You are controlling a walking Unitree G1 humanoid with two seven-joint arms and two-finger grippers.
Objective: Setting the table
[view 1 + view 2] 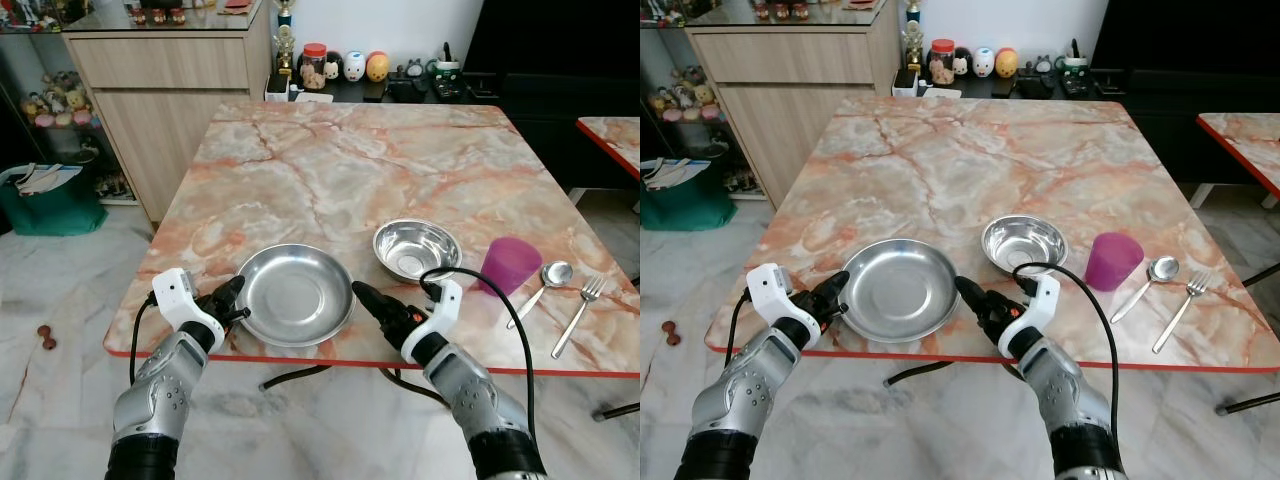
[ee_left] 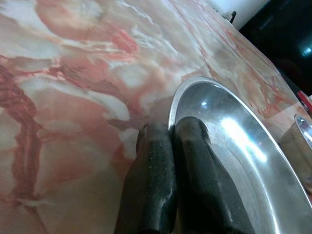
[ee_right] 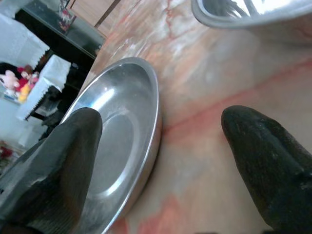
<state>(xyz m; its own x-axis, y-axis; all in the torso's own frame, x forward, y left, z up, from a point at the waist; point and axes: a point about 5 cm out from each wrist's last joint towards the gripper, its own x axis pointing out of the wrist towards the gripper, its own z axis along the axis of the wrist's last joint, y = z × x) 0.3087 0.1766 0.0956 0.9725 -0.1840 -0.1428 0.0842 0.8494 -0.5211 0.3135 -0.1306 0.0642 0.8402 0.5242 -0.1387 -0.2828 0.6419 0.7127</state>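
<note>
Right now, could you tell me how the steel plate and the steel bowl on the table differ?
The plate is wider and shallower; the bowl is smaller and deeper. The plate sits at the near edge between the left gripper and right gripper; the bowl lies farther back, beside the purple cup. Both are shiny, upright, empty.

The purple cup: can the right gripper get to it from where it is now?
Probably yes. The purple cup stands to the right of the right gripper, past the small bowl; the table edge between them is bare.

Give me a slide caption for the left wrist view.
Left gripper, shut, at the rim of the steel plate on the marble table.
</note>
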